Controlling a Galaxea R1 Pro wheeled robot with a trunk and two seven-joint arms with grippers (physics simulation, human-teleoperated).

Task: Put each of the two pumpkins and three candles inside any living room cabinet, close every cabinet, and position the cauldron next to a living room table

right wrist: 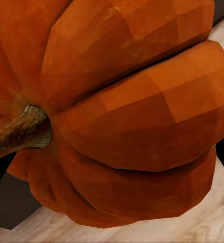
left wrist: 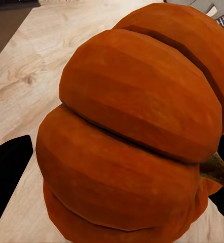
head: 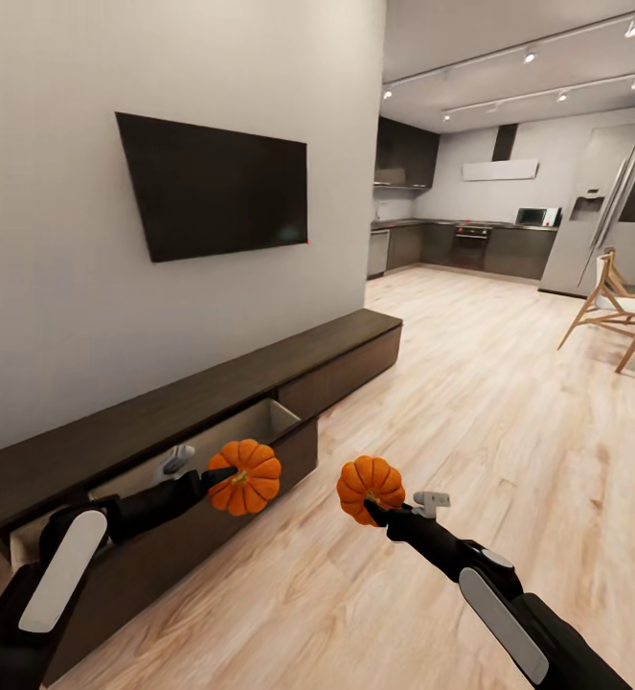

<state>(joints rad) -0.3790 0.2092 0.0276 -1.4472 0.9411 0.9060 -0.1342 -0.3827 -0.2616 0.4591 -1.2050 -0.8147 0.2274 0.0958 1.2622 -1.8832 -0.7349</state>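
The cabinet point(head: 202, 407) is a long, low, dark-brown unit set against the grey wall beneath the wall-mounted television point(head: 216, 187). Its fronts are flat and handle-less. One drawer point(head: 260, 422) stands pulled out toward the room, exposing a pale interior; the section toward the kitchen end is flush and closed.

Two pumpkins are carried in the air, neither resting on any surface. The left pumpkin point(head: 246, 476) is round, deep orange, with pronounced vertical ribs and a short brown-green stem point(left wrist: 217, 171). In the head view it overlaps the open drawer's front edge, near the drawer's kitchen-side corner. The left gripper point(head: 223, 477) pinches it, the black fingers pressed against its sides.

The right pumpkin point(head: 371, 489) has the same orange ribbed form, with a woody brown stem point(right wrist: 18, 132) set in a hollow between the ribs. It hangs over the light wood floor point(head: 470, 402), apart from the cabinet front and just beside the left pumpkin. The right gripper point(head: 374, 508) clamps it from above, fingers closed on its body.
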